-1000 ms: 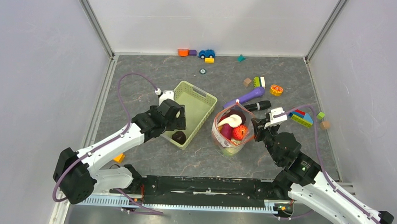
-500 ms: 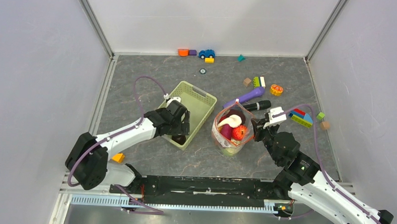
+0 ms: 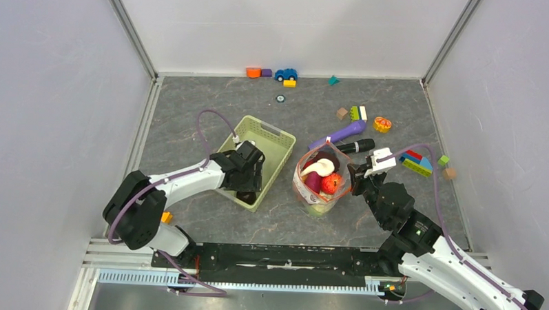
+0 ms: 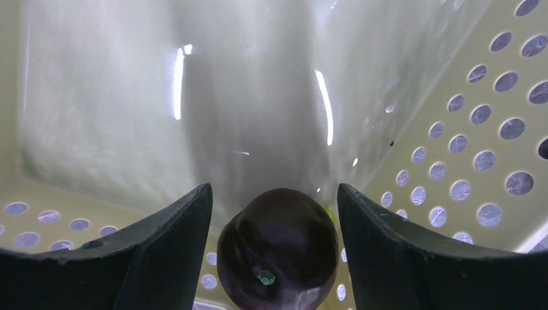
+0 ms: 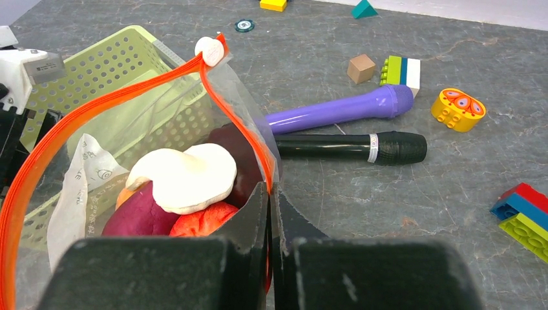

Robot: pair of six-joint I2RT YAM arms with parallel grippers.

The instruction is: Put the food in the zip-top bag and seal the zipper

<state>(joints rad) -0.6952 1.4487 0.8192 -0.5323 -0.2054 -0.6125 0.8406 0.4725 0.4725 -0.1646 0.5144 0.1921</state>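
Our spread left gripper point(image 4: 273, 194) straddles one dark purple piece point(image 4: 278, 258); our right gripper point(image 5: 270, 194) pinches one zip-top bag point(image 5: 77, 174); grey tabletop point(image 3: 191, 104), white walls point(image 3: 297, 25).

My left jaws are matt black plastic. The dark purple piece point(image 4: 278, 248) is smooth and glossy. The light-green basket point(image 4: 452, 161) is perforated plastic with a soft sheen. The zip-top bag point(image 5: 77, 181) is clear, crinkly film. The mushroom piece point(image 5: 187, 174) is matt white, and the surface point(image 5: 362, 187) is matt, stone-veined grey.

Overhead view looking down, left wrist close inside basket point(image 4: 452, 161), right wrist beside bag point(image 5: 236, 103)
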